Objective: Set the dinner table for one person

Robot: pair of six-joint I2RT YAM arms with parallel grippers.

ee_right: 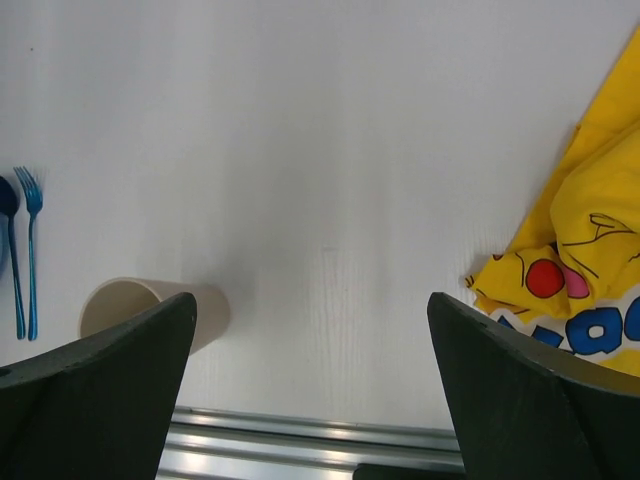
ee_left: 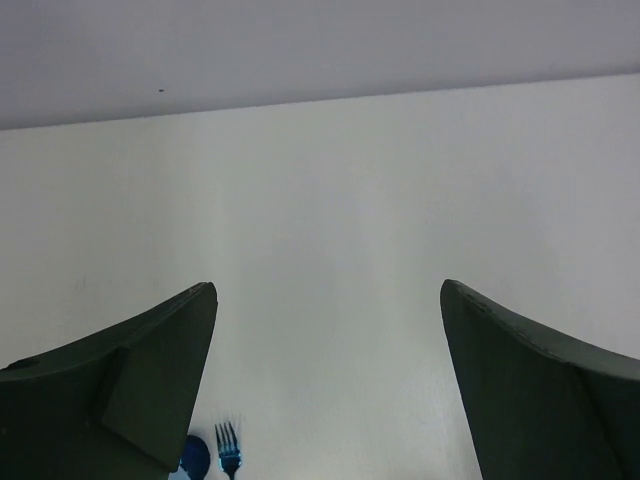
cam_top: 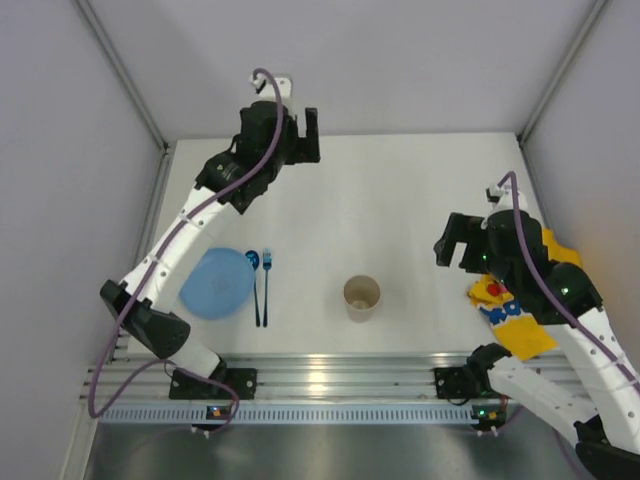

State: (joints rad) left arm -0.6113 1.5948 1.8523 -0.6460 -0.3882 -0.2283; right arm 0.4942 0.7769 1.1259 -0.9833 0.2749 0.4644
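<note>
fingers (ee_left: pixel 120 400) of your left pincer (ee_left: pixel 328 288) fill the bottom corners of its wrist view, spread wide with nothing between them. same for your right pincer (ee_right: pixel 312 300): jaws wide apart, gripping nothing.

left pincer hangs over the far left part of the white surface (cam_top: pixel 400 190), close to the back panel and clear of every item. right pincer hangs over the right side, just left of the yellow printed cloth (cam_top: pixel 520 315). the cloth lies crumpled at the right edge, partly hidden by the right arm (cam_top: pixel 560 300).

surface is the big white rectangle filling the middle of the overhead view, with grey panels (cam_top: pixel 60 150) on the left, far and right sides and a silver rail (cam_top: pixel 330 385) along the near edge.

near left on it is a blue plate (cam_top: pixel 217 283). dark blue spoon (cam_top: pixel 254 290) and blue fork (cam_top: pixel 266 290) lie just right of the plate, side by side, handles toward the rail. can't tell if the spoon touches the plate.

beige cup (cam_top: pixel 361 297) stands upright, mouth up, around the middle of the near edge. it's well apart from the fork and from the cloth.
</note>
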